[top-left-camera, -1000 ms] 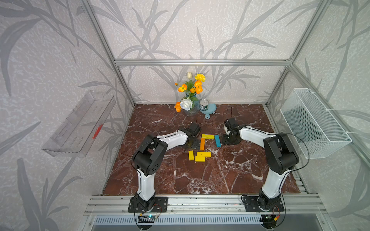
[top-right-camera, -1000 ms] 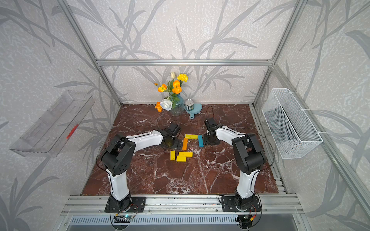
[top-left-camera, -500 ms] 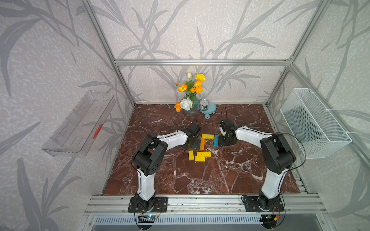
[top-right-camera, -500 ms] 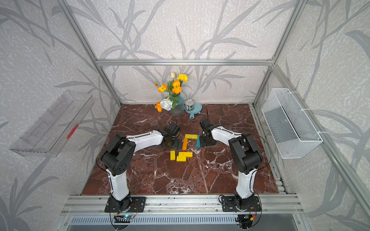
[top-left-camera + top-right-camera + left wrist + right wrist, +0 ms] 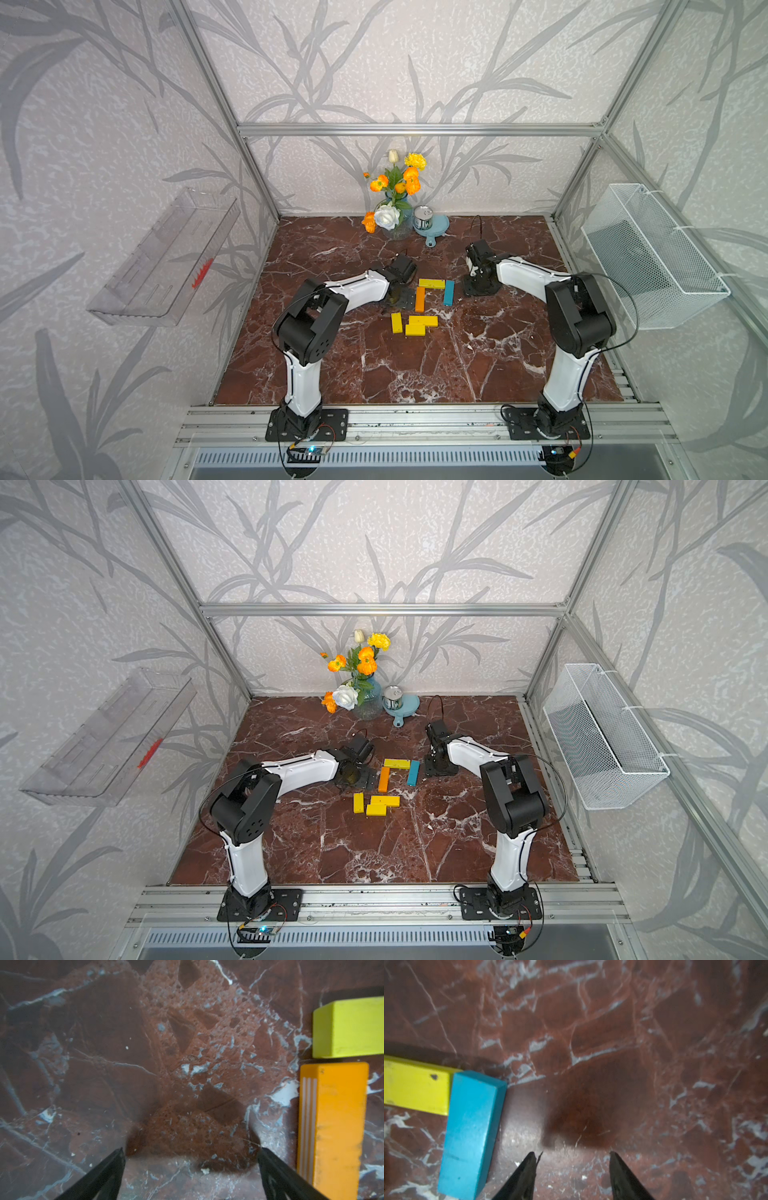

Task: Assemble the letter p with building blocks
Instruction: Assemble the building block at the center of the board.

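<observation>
In both top views roughly half of the letter p [image 5: 436, 284] lies on the counter [image 5: 374, 374], between the two tools. A yellow bar [image 5: 428, 283] forms the loop's top. A teal bar [image 5: 448, 292] runs down from its end nearer the right tool [image 5: 478, 287]. An orange bar [image 5: 420, 299] makes the upper stem, just beside the left tool [image 5: 400, 296].

Three loose yellow bars [image 5: 385, 800] lie clustered on the arm-base side of both tools, not yet joined to the figure. By my reckoning the loop's closing bar and the lower stem are left to do.

Beyond the tools, at the back wall, stand a vase of flowers [image 5: 365, 696] and a tin can [image 5: 392, 698] on a blue dish [image 5: 405, 710]. A wire basket [image 5: 602, 737] and a clear tray [image 5: 104, 737] hang on the side walls. All are well apart from the figure, so nothing looks to be in the way.

In the left wrist view the left tool [image 5: 191, 1152] is released, spread wide over bare counter. The orange bar [image 5: 336, 1126] lies just outside one finger, with the yellow bar [image 5: 353, 1028] close past its end.

In the right wrist view the right tool [image 5: 573, 1155] stands partly apart and empty. The teal bar [image 5: 471, 1132] lies near one finger, not touching it, its far end butted against the yellow bar [image 5: 415, 1088].
</observation>
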Robot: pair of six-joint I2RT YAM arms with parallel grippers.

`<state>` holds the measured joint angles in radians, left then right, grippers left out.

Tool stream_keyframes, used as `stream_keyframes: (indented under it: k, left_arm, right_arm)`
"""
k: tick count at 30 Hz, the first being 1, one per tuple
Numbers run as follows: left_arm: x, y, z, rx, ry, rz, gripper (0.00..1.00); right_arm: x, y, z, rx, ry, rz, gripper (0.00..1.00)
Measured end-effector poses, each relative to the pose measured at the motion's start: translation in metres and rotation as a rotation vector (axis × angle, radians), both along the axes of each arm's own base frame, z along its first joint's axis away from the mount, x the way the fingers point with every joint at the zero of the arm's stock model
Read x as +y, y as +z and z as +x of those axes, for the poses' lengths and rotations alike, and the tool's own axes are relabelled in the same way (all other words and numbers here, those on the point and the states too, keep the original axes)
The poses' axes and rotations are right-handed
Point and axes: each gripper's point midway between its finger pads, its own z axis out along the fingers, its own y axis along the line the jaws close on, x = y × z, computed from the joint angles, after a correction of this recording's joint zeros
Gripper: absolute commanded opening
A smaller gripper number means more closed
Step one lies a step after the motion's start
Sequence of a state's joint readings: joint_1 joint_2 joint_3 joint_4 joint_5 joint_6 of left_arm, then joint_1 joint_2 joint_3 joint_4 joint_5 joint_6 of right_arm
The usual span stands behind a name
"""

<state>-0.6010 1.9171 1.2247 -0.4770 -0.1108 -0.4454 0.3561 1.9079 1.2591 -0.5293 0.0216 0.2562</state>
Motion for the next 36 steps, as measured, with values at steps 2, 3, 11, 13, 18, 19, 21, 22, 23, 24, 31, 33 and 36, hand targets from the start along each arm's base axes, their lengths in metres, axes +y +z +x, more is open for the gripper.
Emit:
stream_keyframes:
  k: [2,3,11,13,18,19,21,22,23,24,31,33,36]
  left_arm:
    - [-0.001,0.0,0.0,-0.001,0.0,-0.004,1.0]
    - [-0.001,0.0,0.001,-0.003,0.001,-0.006,1.0]
    - [-0.003,0.001,0.002,-0.008,0.0,-0.015,1.0]
    - [-0.002,0.001,0.002,-0.008,0.001,-0.015,1.0]
    - [-0.003,0.001,0.002,-0.008,0.0,-0.015,0.99]
    - [-0.003,0.001,0.002,-0.007,0.0,-0.015,0.99]
    - [-0.002,0.001,0.002,-0.008,0.001,-0.015,0.99]
    - [-0.002,0.001,0.002,-0.008,0.001,-0.015,1.0]
    - [-0.002,0.001,0.002,-0.008,0.001,-0.015,0.99]
    - [-0.002,0.001,0.002,-0.008,0.001,-0.015,0.99]
    - [-0.002,0.001,0.002,-0.008,0.001,-0.015,1.0]
    - [-0.002,0.001,0.002,-0.008,0.001,-0.015,1.0]
    - [-0.002,0.001,0.002,-0.008,0.001,-0.015,0.99]
  right_arm:
    - [0.004,0.0,0.008,-0.01,0.001,0.009,0.57]
    - [0.005,-0.001,0.011,-0.01,0.001,0.012,0.57]
    - [0.013,-0.009,0.027,-0.003,0.006,0.023,0.56]
    - [0.014,-0.009,0.028,-0.003,0.006,0.025,0.56]
    - [0.016,-0.01,0.031,-0.004,0.007,0.029,0.56]
    - [0.017,-0.01,0.031,-0.003,0.008,0.031,0.56]
    - [0.017,-0.01,0.031,-0.003,0.009,0.032,0.56]
    - [0.017,-0.009,0.032,-0.003,0.009,0.032,0.56]
    - [0.017,-0.009,0.032,-0.004,0.009,0.033,0.56]
    - [0.018,-0.009,0.033,-0.006,0.009,0.034,0.56]
    - [0.022,-0.002,0.041,-0.024,0.016,0.046,0.56]
    - [0.023,-0.001,0.043,-0.029,0.017,0.048,0.56]
    - [0.023,0.001,0.044,-0.034,0.022,0.047,0.56]
